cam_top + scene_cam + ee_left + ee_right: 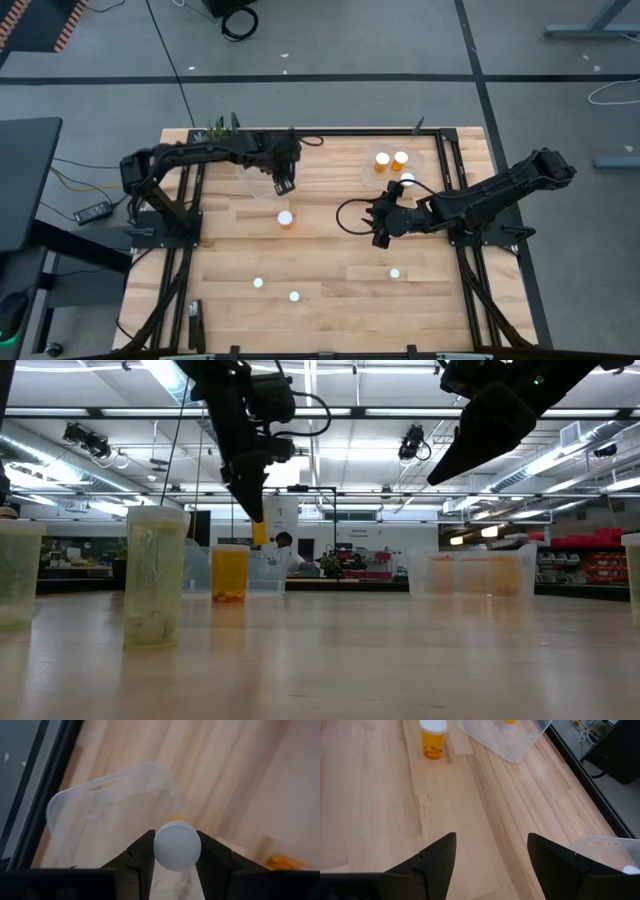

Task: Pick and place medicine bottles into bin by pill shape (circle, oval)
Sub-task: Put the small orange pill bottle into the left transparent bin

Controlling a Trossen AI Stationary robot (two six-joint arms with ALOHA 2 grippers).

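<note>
My left gripper (283, 184) is over the far left of the table, above a clear tub (100, 810), shut on a small orange bottle with a white cap (177, 846). In the low view the bottle's orange body (260, 532) hangs below the fingers. My right gripper (379, 230) is open and empty above the table's middle right (491, 840). A second clear tub (395, 168) at the far right holds three bottles. An orange bottle (286, 218) stands upright on the table between the arms; it also shows in the right wrist view (433, 740). My left gripper pinches the bottle's white cap (177, 851) by its rim between the two fingers (142, 857). The fingers come from above, pointing down. The bottle hangs upright below them, its orange body (175, 818) clear of the table and over the clear tub's edge.
Three more white-capped bottles stand toward the near edge (258, 283), (294, 295), (394, 272). In the low view a pale bottle (155, 575) stands close by. Black frame rails (455, 160) run along the table's sides. Bare wood lies between the arms.
</note>
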